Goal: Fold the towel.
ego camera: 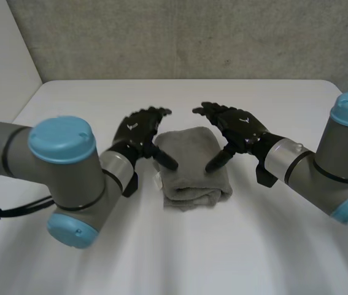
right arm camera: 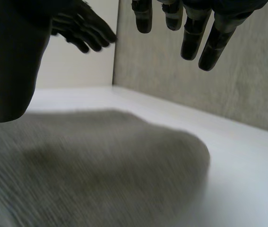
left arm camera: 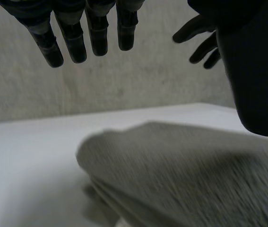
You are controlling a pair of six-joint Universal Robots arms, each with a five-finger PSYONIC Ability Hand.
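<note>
A grey towel (ego camera: 189, 166) lies folded into a thick small bundle at the middle of the white table (ego camera: 284, 101). My left hand (ego camera: 139, 131) hovers over the bundle's left edge, fingers straight and thumb spread, holding nothing. My right hand (ego camera: 239, 128) mirrors it over the right edge, open too. In the left wrist view my left hand's fingers (left arm camera: 72, 38) hang above the towel (left arm camera: 185, 175), with the right hand (left arm camera: 201, 39) beyond. In the right wrist view the right hand's fingers (right arm camera: 193, 33) stand apart above the towel (right arm camera: 100, 161), and the left hand (right arm camera: 84, 29) faces them.
A rough grey wall (ego camera: 192, 37) runs along the table's far edge. A pale wall (ego camera: 2, 55) closes the far left corner. Both grey arms reach in from the near left and near right sides.
</note>
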